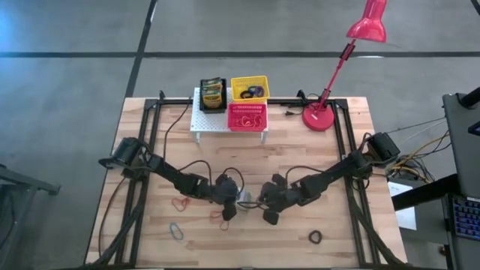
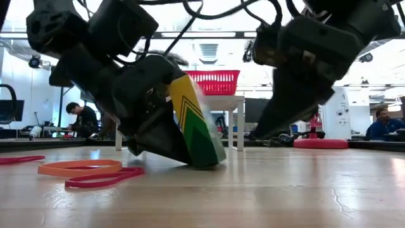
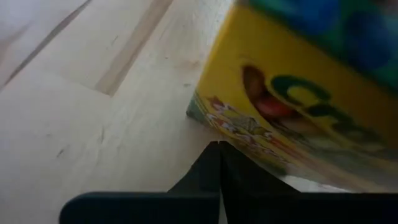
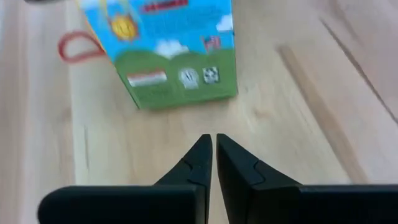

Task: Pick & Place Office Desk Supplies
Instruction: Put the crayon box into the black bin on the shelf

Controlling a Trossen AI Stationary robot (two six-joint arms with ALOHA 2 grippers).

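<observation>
From above, both dark arms reach in toward the middle of the wooden table, the left gripper and the right gripper nearly meeting around a small crayon box that sits between them. At the back edge a white rack carries a black basket with another crayon box in it, a yellow basket and a pink-red basket, with a red desk lamp just to the right. Elastic loops lie scattered on the front of the table: a red loop and a grey-blue loop on the left, and a black loop off to the right. From table height, the crayon box stands tilted, leaning against the left gripper, one lower corner on the wood; the right gripper hangs just beside it without touching. An orange loop and a red loop lie flat nearby, overlapping, and people sit at desks in the room behind. In the left wrist view the fingers are pressed together, tips right at the yellow face of the box, gripping nothing. In the right wrist view the fingers are drawn almost together with only a sliver between them, empty, pointing at the box's green and blue face a little ahead, a red loop beside it.
</observation>
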